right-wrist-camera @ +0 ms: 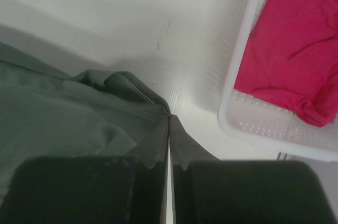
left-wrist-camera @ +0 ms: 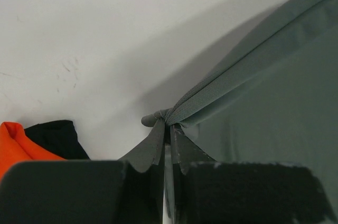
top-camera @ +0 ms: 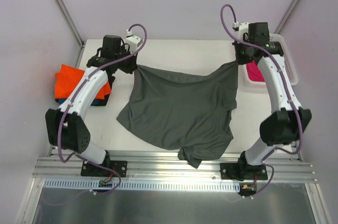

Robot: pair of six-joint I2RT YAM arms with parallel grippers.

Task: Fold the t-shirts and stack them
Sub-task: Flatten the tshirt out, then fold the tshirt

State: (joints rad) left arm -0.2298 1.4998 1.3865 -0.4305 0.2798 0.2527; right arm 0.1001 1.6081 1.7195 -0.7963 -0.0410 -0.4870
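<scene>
Left arm (top-camera: pixel 87 89), right arm (top-camera: pixel 280 84): white link shells, black joint housings, black wrist blocks, black base plates (top-camera: pixel 120 169); purple cable (top-camera: pixel 58 139) looping along each. Fingers (left-wrist-camera: pixel 63 192) matte black, flat-faced.

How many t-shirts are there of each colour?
dark grey t-shirt: 1
orange t-shirt: 1
dark blue t-shirt, under the orange one: 1
black t-shirt, under the orange one: 1
pink t-shirt, in the white basket: 1
Total: 5 t-shirts
</scene>
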